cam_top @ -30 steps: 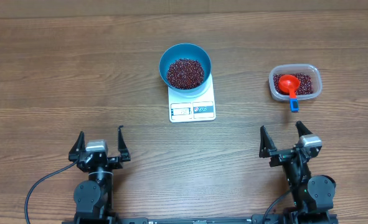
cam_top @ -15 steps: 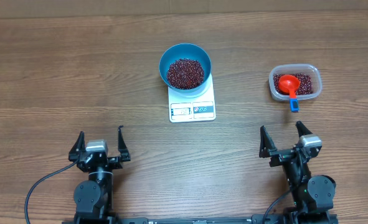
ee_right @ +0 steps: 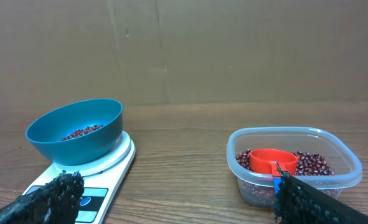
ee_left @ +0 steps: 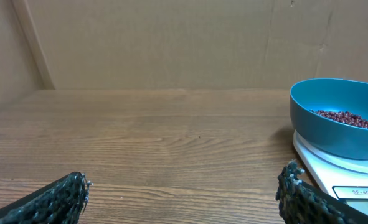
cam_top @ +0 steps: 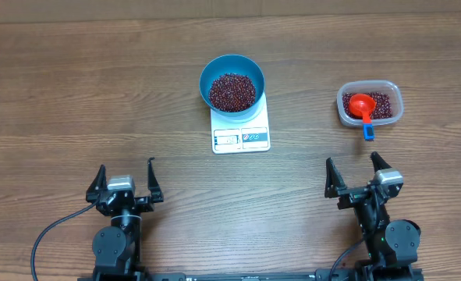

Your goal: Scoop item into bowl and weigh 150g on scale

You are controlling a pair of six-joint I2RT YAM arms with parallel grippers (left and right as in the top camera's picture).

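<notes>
The blue bowl [cam_top: 232, 84] stands on the white scale [cam_top: 241, 134] at the table's middle, with dark red-brown beans [cam_top: 232, 91] inside. The same bowl [ee_left: 339, 118] shows at the right of the left wrist view and, as the bowl [ee_right: 75, 132] on the scale [ee_right: 103, 168], at the left of the right wrist view. More beans [cam_top: 381, 105] lie in a clear tub [cam_top: 370, 104] at the right, with a red scoop [cam_top: 361, 106] resting in it. My left gripper [cam_top: 125, 183] and right gripper [cam_top: 358, 174] stand open and empty near the front edge, well short of both containers.
A brown cardboard wall [ee_left: 171, 43] closes off the far side of the wooden table [cam_top: 97, 94]. The scoop's blue handle end [cam_top: 368, 134] sticks out over the tub's near rim toward my right gripper.
</notes>
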